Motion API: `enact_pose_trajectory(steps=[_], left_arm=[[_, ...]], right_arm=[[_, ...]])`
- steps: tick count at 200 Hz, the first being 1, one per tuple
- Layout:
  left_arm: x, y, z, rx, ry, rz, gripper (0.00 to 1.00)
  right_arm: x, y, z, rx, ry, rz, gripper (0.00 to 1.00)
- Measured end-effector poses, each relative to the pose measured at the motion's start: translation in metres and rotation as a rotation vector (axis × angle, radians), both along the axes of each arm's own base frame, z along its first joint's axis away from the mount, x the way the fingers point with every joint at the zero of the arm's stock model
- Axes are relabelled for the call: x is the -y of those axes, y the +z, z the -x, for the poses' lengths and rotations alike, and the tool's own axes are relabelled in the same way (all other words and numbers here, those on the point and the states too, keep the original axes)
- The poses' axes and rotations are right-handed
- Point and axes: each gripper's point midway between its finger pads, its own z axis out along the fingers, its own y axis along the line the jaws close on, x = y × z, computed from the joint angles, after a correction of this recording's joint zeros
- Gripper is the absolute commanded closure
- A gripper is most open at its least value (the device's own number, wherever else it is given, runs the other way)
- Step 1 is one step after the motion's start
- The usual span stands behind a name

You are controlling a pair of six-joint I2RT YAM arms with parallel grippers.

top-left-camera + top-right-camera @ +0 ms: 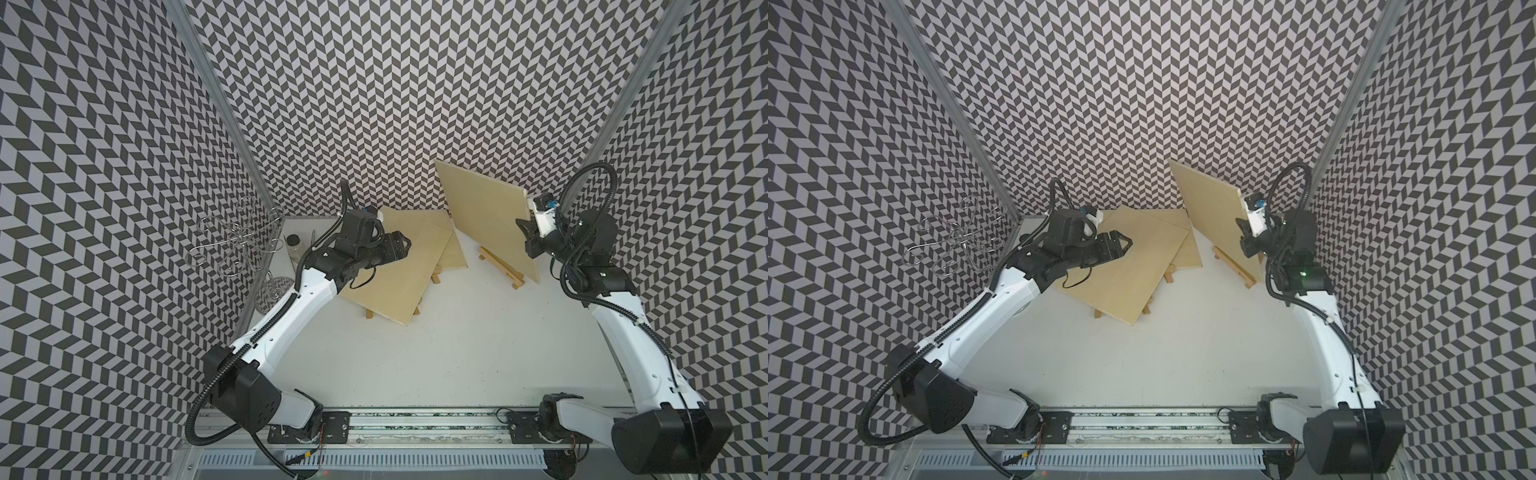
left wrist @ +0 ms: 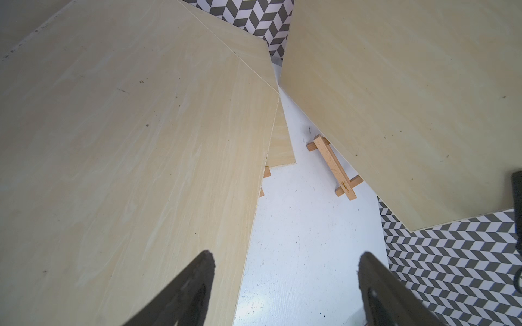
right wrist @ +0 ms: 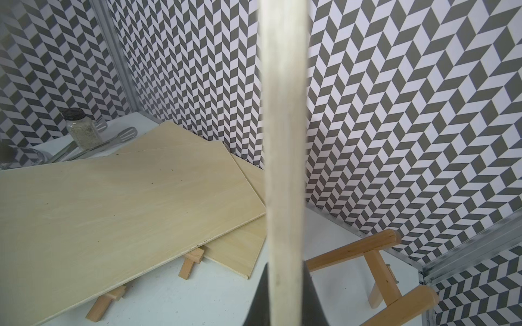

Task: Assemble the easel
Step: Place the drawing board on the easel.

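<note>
Black left gripper [image 1: 405,243], fingers spread and empty, hovers at eleven o'clock over two overlapping pale plywood sheets [image 1: 399,274]. At two o'clock the black right gripper [image 1: 524,226] is clenched on the edge of a tilted pale plywood panel [image 1: 486,212], its lower edge just beside the small natural-wood easel frame [image 1: 500,266]. Pinched at one edge only, the panel could pivot, slip and knock the easel over. Beneath lies a white tabletop [image 1: 436,353]; beyond, black-and-white chevron walls [image 1: 395,104].
</note>
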Motion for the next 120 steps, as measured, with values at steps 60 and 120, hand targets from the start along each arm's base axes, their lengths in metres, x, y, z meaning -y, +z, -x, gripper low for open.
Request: enact_pose_trajectory(steps=[60, 120], left_arm=[[0.0, 0.0, 0.0, 0.006, -0.005, -0.006, 0.21], [-0.001, 0.0, 0.0, 0.007, -0.009, -0.007, 0.21]], right_arm=[[0.023, -0.015, 0.006, 0.01, -0.013, -0.004, 1.0], [0.035, -0.026, 0.011, 0.02, 0.023, -0.013, 1.0]])
